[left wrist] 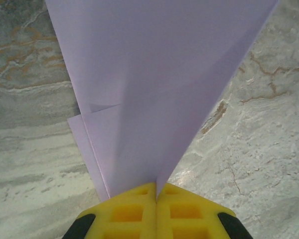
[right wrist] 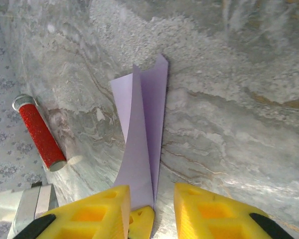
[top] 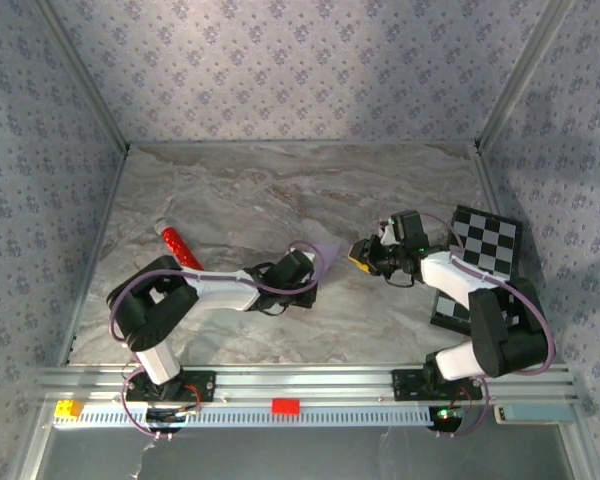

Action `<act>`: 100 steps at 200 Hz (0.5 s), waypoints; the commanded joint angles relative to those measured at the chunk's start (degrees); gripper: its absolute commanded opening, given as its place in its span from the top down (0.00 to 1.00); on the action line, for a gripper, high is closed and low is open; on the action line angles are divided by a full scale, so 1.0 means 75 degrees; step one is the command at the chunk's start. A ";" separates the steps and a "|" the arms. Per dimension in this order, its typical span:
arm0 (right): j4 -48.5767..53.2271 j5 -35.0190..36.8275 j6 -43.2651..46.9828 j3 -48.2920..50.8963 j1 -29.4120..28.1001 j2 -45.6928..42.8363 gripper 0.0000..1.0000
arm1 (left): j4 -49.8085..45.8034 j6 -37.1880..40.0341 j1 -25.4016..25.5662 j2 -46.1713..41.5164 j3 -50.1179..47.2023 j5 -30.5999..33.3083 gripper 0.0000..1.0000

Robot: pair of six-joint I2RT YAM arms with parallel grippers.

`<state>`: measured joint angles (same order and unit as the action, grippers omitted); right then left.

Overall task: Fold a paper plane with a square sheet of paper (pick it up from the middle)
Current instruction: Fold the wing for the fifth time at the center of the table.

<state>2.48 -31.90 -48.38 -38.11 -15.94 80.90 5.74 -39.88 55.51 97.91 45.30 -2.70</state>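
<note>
- My left gripper (left wrist: 156, 191) is pinching the paper plane (left wrist: 154, 74) at its narrow end.
- My right gripper (right wrist: 152, 199) is standing spread, facing its edges, with bare table (right wrist: 239, 129) lying open alongside.

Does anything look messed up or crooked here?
Yes. The folded lilac paper pinched in the left hand has a small stray crease beside one edge. An under-layer also sticks out past that edge, so the folds do not line up.

Arms (top: 215, 290) are built of black joints, white links; purple cables (top: 320, 260) are looped alongside. Yellow grid-moulded fingers (right wrist: 92, 214) are fitted to left end effector (left wrist: 156, 191) and right end effector (right wrist: 152, 199).
</note>
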 commanded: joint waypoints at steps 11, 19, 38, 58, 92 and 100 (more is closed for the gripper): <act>-0.0585 0.0117 0.0539 0.0171 -0.0250 -0.0170 0.75 | 0.1301 -0.0568 -0.0329 -0.0153 -0.0603 -0.0985 1.00; -0.0552 -0.0026 0.0630 0.0132 -0.0261 -0.0125 0.76 | 0.1478 -0.0639 -0.0392 -0.0152 -0.0711 -0.1091 1.00; -0.0391 -0.0556 0.0775 -0.0024 -0.0292 0.0139 0.76 | 0.1890 -0.0784 -0.0535 -0.0086 -0.0876 -0.1445 1.00; -0.0680 -0.0939 0.0811 -0.0032 -0.0450 0.0446 0.77 | 0.2275 -0.0950 -0.0666 0.0062 -0.0975 -0.1811 1.00; -0.0698 -0.1238 0.1176 -0.0294 -0.0894 0.0771 0.80 | 0.2696 -0.1162 -0.0800 0.0309 -0.1042 -0.2274 1.00; -0.0691 -0.1244 0.1247 -0.0351 -0.1003 0.0839 0.80 | 0.2706 -0.1178 -0.0820 0.0368 -0.1042 -0.2359 1.00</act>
<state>-2.00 -38.24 -42.33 -38.09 -21.47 85.89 22.26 -47.11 49.89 99.02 38.06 -16.19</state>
